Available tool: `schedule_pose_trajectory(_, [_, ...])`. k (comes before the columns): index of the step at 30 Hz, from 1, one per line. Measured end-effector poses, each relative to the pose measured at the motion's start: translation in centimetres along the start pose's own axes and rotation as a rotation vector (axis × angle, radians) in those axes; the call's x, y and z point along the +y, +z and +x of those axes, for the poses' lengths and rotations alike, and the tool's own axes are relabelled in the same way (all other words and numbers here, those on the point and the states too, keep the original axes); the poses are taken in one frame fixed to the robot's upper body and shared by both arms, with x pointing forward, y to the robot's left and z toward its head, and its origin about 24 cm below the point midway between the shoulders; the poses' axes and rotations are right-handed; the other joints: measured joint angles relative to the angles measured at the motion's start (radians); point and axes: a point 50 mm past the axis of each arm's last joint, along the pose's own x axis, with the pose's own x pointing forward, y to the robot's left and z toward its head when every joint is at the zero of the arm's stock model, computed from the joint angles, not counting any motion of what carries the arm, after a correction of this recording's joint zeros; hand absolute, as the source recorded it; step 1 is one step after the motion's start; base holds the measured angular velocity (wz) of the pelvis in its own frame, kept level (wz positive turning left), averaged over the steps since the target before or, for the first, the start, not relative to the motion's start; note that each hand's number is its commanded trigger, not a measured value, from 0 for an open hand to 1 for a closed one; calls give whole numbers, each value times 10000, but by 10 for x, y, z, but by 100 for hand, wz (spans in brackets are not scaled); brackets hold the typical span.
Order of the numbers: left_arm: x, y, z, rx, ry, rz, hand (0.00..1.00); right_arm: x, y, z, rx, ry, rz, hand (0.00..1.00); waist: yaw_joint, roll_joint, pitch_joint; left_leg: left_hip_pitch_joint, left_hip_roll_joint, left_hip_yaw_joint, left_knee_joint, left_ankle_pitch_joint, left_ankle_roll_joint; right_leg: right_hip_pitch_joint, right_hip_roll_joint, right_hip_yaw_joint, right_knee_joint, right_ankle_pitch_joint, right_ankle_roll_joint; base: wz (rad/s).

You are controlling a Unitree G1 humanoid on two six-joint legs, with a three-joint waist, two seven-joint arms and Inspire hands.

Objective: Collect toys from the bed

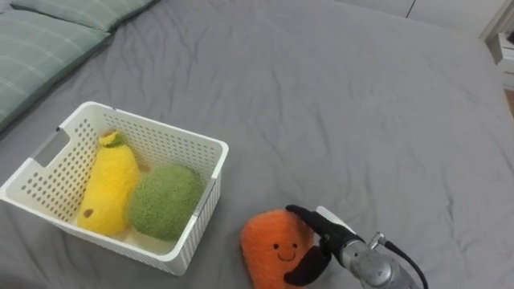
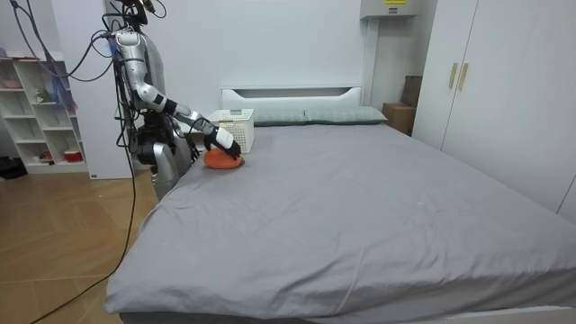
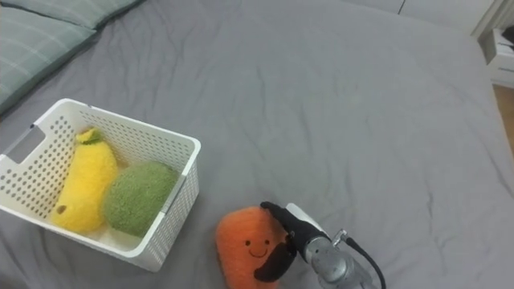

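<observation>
Robot hand around orange plush toy

Lower left of the frame, on the grey cloth bed sheet: white perforated plastic basket. Holds yellow banana-shaped plush toy on the left, touching round green plush toy on the right. Just right of the basket, at bottom centre: orange plush toy with a stitched smile, between the open fingers of the right hand, reaching from the right. Upper left corner: green checked fabric pillows.
</observation>
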Motion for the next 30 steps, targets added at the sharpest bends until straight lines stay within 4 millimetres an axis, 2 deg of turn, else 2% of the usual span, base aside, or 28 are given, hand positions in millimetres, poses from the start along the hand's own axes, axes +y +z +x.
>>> schedule_pose_trajectory(8, [2, -5, -2, 49, 308, -13, 0, -5, 1, 9, 578, -473, -928, 1, 50, -82, 52, -7, -16, -61, 3, 2, 0, 21, -11, -74, 0, -3, 5, 1])
schedule_pose_trajectory(9, [3, -5, -2, 53, 404, -15, 0, -6, 3, 10, 528, -584, -1002, 38, 71, -109, 81, -7, -16, -62, 3, 3, 0, 21, -11, -75, 0, -3, 5, 0])
schedule_pose_trajectory(10, [3, -5, -2, 61, 477, -34, 0, -6, 6, 11, 479, -685, -1019, 63, 119, -149, 117, -10, -16, -63, 3, 3, 0, 21, -11, -86, -1, -3, 6, 0])
schedule_pose_trajectory(11, [4, -7, -2, 110, 513, -40, 0, -6, 6, 11, 466, -730, -1017, 76, 149, -166, 125, -23, -17, -70, 3, 3, 0, 23, -17, -124, -1, -4, 6, 8])
schedule_pose_trajectory(12, [4, -7, -2, 117, 546, -46, 0, -5, 6, 11, 481, -773, -1011, 96, 183, -205, 122, -76, -36, -170, 1, 3, 1, 24, -38, -236, -2, -5, 8, 17])
schedule_pose_trajectory(13, [5, -6, -2, 81, 564, -47, 0, -5, 6, 12, 542, -792, -978, 100, 273, -229, 116, -133, -53, -259, 3, 3, 4, 18, -50, -329, -2, -5, 10, 18])
schedule_pose_trajectory(17, [5, -10, -3, 161, 633, -32, 0, -9, 15, 17, 383, -1080, -884, 100, 437, -249, 116, -249, -92, -503, 24, 12, 13, 2, -81, -611, -12, -7, 14, 15])
schedule_pose_trajectory(22, [7, -15, -4, 284, 748, -6, 0, -22, 24, 23, 292, -1662, -1002, 100, 615, -302, 123, -528, -130, -822, 200, 19, 17, -56, -101, -916, -30, -13, 23, 18])
schedule_pose_trajectory(25, [9, -19, -6, 371, 912, 39, 0, -22, 24, 23, 256, -1715, -726, 100, 824, -325, 125, -584, -135, -869, 280, 19, 17, -62, -95, -943, -47, -17, 30, 6])
schedule_pose_trajectory(27, [10, -20, -6, 365, 967, 121, 0, -21, 25, 23, 229, -1789, -662, 100, 830, -388, 84, -695, -140, -918, 334, 20, 15, -137, -88, -957, -57, -17, 30, 8])
schedule_pose_trajectory(30, [11, -24, -7, 453, 992, 117, 0, -21, 20, 23, 378, -1882, -484, 100, 896, -440, 71, -724, -149, -986, 362, 33, 11, -166, -92, -1022, -45, -16, 29, 6])
